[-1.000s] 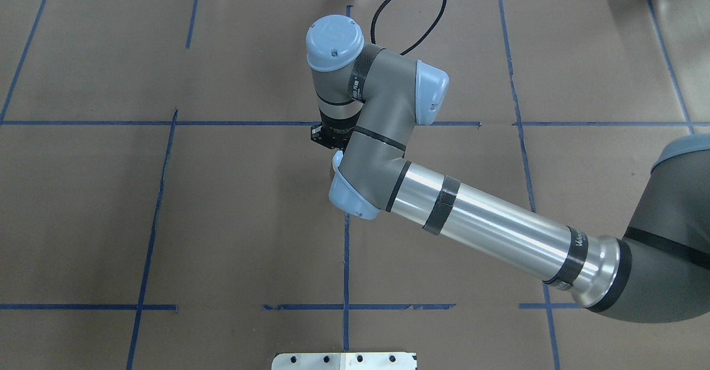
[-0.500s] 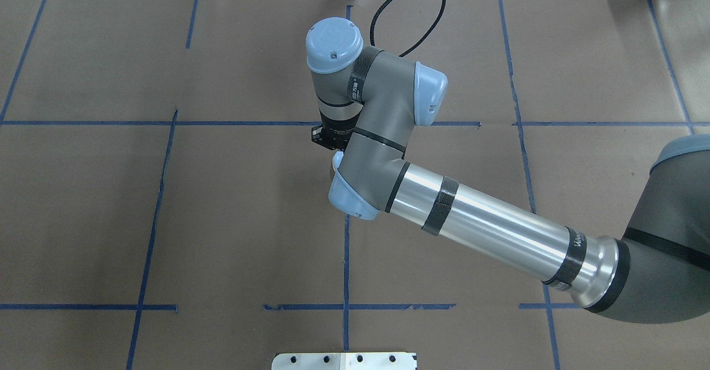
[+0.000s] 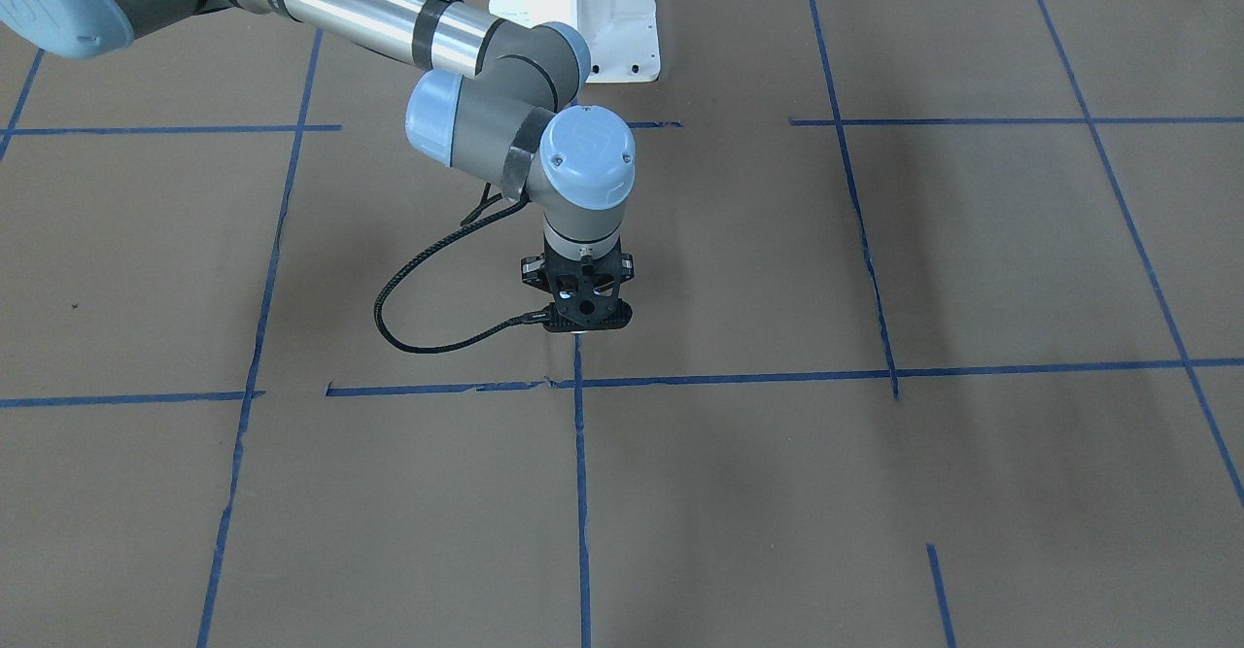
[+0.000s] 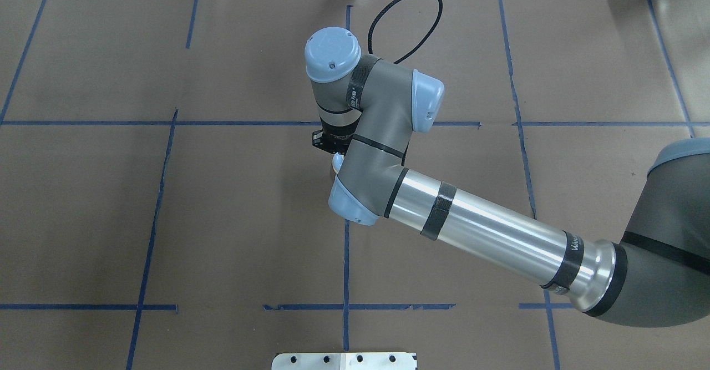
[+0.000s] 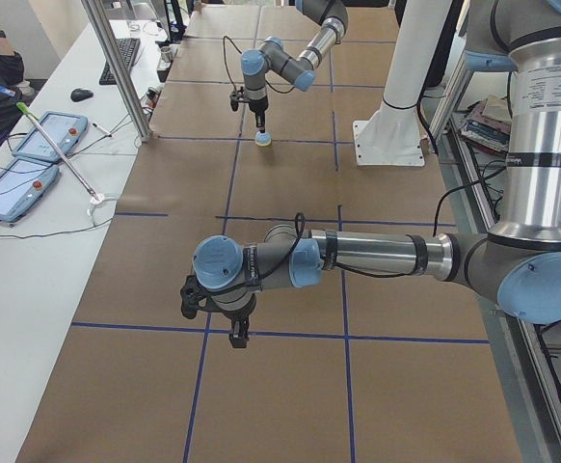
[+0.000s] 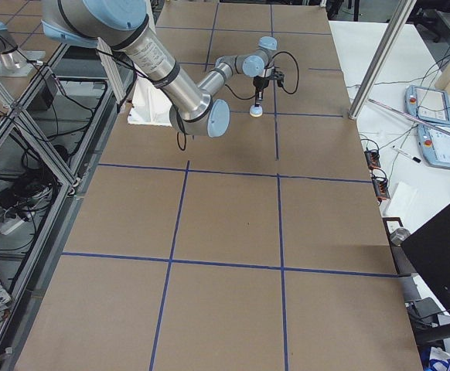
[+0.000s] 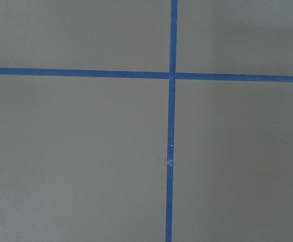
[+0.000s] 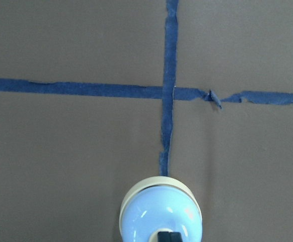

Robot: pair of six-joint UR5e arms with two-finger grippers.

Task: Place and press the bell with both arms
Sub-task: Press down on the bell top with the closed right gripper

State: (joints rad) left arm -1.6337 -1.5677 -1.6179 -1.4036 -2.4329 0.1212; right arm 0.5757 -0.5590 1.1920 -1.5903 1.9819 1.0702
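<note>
The bell is a light-blue dome on a cream base. It stands on the brown table on a blue tape line just short of a tape crossing. It also shows in the left side view and the right side view. My right gripper points straight down over it with its fingers together. Its black tip sits at the top of the dome; I cannot tell whether it touches. My left gripper hangs well above another tape crossing, far from the bell. I cannot tell whether it is open or shut.
Brown paper with a blue tape grid covers the table. A white pedestal base stands behind the right arm. A black cable loops off the right wrist. Tablets and an operator are on the white bench beside the table.
My right arm's wrist and forearm have sunk a little over the same spot, and the cable loop has moved with them. The left arm is not in the earlier frames.
</note>
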